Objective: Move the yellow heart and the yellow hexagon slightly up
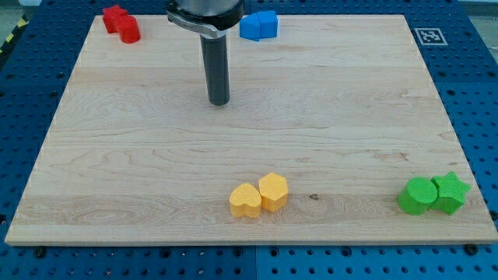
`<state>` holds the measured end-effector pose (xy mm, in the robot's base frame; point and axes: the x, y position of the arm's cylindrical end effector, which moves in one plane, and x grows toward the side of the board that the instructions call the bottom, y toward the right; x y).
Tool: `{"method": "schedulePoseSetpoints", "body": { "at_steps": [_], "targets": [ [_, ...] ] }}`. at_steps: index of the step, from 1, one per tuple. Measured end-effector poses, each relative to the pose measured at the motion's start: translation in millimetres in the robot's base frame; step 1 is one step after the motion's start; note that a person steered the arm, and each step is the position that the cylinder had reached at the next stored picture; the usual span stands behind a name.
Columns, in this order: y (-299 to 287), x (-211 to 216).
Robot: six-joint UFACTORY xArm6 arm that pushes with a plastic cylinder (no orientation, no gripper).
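A yellow heart (246, 201) lies near the view's bottom middle of the wooden board, touching a yellow hexagon (274, 191) on its right. My tip (219, 102) rests on the board in the upper middle, well above and slightly left of both yellow blocks, touching no block.
A red star (114, 16) and a red cylinder (129, 29) sit together at the top left. Two blue blocks (259, 26) sit at the top middle, right of the rod. A green cylinder (418, 195) and a green star (451, 191) sit at the bottom right. The board's edge (233, 246) runs along the bottom.
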<state>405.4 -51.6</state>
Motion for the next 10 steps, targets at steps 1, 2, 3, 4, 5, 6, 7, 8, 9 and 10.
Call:
{"method": "schedulePoseSetpoints", "body": {
  "at_steps": [1, 2, 3, 4, 5, 6, 7, 8, 9, 10],
  "targets": [
    [0.0, 0.1],
    [21.7, 18.9],
    [77.6, 66.4],
    [111.5, 109.1],
    [111.5, 111.5],
    [106.7, 116.0],
    [87.6, 132.6],
    [64.9, 139.8],
    [39.0, 139.8],
    [19.6, 141.2]
  ]
}}
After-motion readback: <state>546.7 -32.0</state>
